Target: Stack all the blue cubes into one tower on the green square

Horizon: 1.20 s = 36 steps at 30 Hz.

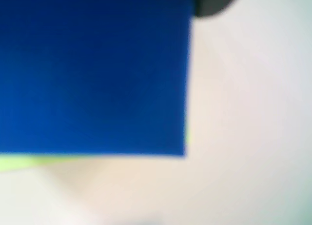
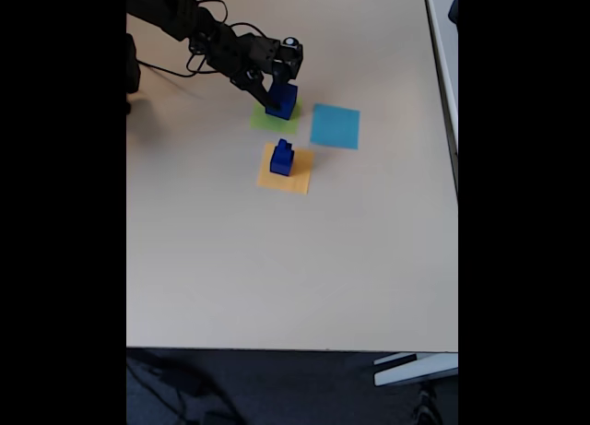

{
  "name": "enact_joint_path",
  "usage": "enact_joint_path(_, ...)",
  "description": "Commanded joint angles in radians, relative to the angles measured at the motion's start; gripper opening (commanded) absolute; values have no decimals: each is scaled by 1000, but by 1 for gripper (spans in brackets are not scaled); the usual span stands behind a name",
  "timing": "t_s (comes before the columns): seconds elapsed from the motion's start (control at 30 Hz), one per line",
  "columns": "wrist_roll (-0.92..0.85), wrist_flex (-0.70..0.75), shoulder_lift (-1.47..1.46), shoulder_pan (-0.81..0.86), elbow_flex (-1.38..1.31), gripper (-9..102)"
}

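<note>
Floor: a dark floor (image 2: 277, 388) is showing below the table's near edge in the fixed view, with a pale bar (image 2: 415, 370) jutting in at the lower right.
Table: a pale beige table (image 2: 295, 259) is filling most of the fixed view, its near half lying bare under even light.
Orange square: an orange-yellow sheet (image 2: 297, 178) is lying flat past the table's middle.
Small stack: blue cubes (image 2: 281, 158) are standing on that orange sheet, a smaller one sitting on a larger one.
Cyan square: a cyan sheet (image 2: 335, 126) is lying just beyond and to the right, apart from the orange one.
Green square: the green square (image 2: 262, 122) is lying just left of the cyan sheet, with one corner peeking out as a lime sliver in the wrist view.
Big cube: the largest cube (image 2: 284, 100) is sitting on the green square, and is looming as a blurred blue face in the wrist view (image 1: 92, 73).
Gripper: the gripper (image 2: 275, 99) is reaching down at the big cube's left side; whether the jaws are clamping it or standing off, I cannot tell.
Arm: the black arm (image 2: 198, 29) is stretching in from the far left corner, cables looping behind it.
Far right: a second pale surface (image 2: 442, 29) is running along the table's right edge.
</note>
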Motion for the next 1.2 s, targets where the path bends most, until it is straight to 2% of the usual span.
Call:
enact_joint_path(0.0,2,-28,61,-11,8,17)
enact_joint_path(0.47,-23,-55,63,-18,63,16)
enact_joint_path(1.17,-181,-12,57,25,75,17)
